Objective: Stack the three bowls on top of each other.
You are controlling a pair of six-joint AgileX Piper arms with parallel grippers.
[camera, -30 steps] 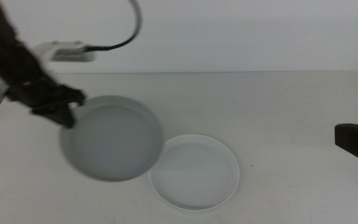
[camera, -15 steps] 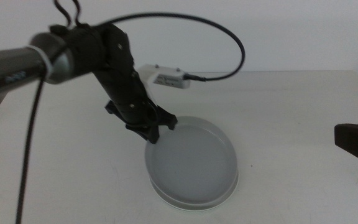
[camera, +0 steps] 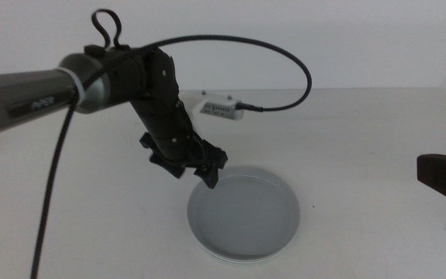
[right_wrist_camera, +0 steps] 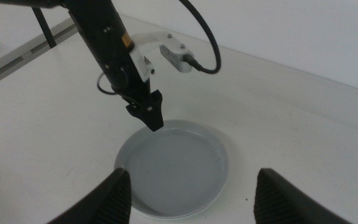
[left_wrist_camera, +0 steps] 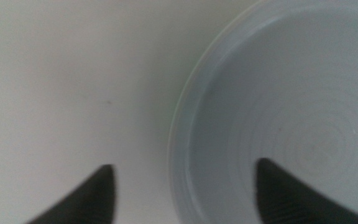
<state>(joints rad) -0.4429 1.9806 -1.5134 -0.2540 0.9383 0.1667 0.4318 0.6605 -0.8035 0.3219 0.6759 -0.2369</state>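
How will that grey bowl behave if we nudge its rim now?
The grey bowl sits nested in the white bowl, so it would likely slide or rock rather than tip. It looks rigid, smooth and probably slippery. The left gripper, open, straddles its rim.

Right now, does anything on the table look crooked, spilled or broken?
Nothing stands out. The grey bowl sits nested in the white bowl, slightly off-centre but level. The left gripper is open astride the grey bowl's rim; the right gripper waits at the table's right edge. No third bowl is in view.
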